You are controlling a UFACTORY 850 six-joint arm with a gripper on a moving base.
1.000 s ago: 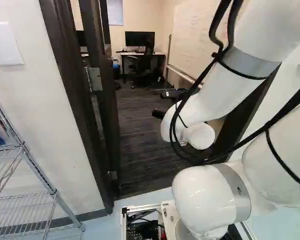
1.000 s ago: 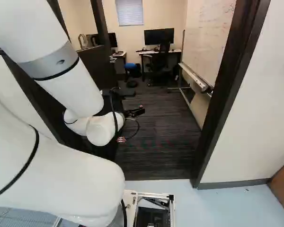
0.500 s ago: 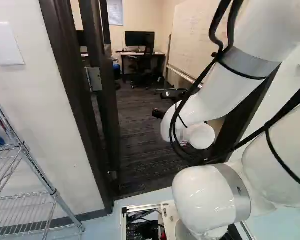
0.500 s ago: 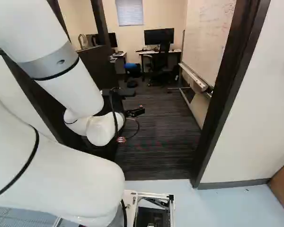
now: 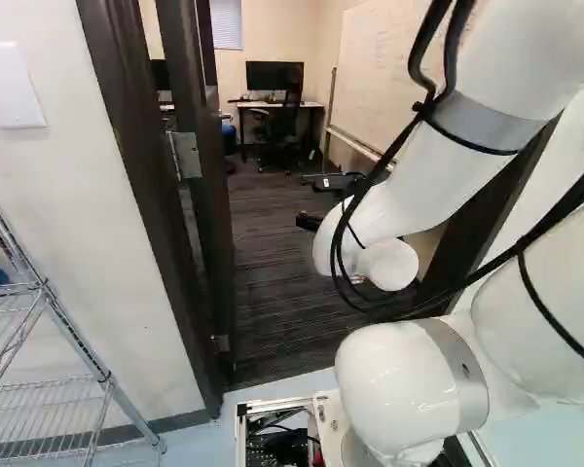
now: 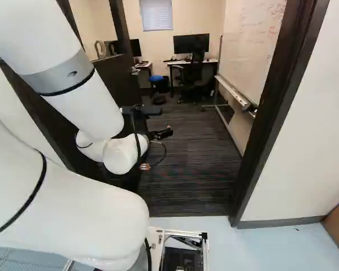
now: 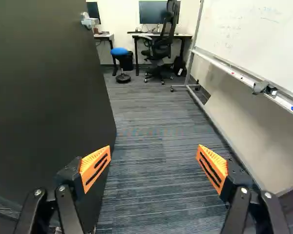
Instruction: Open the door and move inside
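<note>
In the right base view my gripper (image 6: 160, 134) reaches through the doorway, beyond the arm's white wrist. The wrist view shows the gripper (image 7: 154, 168) open, its orange pads wide apart with only carpet visible between them. The dark door (image 6: 113, 76) stands swung into the room. Its broad face (image 7: 44, 92) runs close beside one finger, and whether they touch I cannot tell. A metal handle (image 7: 90, 21) shows near the door's far edge. The hinge (image 5: 185, 154) is visible in the left base view.
The dark door frame (image 6: 274, 118) rises opposite the door. Beyond are a whiteboard (image 7: 254, 34) on a wheeled stand, an office chair (image 7: 161, 46), desks and a blue-topped stool (image 7: 120, 52). A wire shelf (image 5: 54, 379) stands outside, by the wall at the left of the left base view.
The base has moved slightly, seemingly turning left: the doorway and room have shifted a little rightward in both base views. The arm holds the same pose against its lowest joint.
</note>
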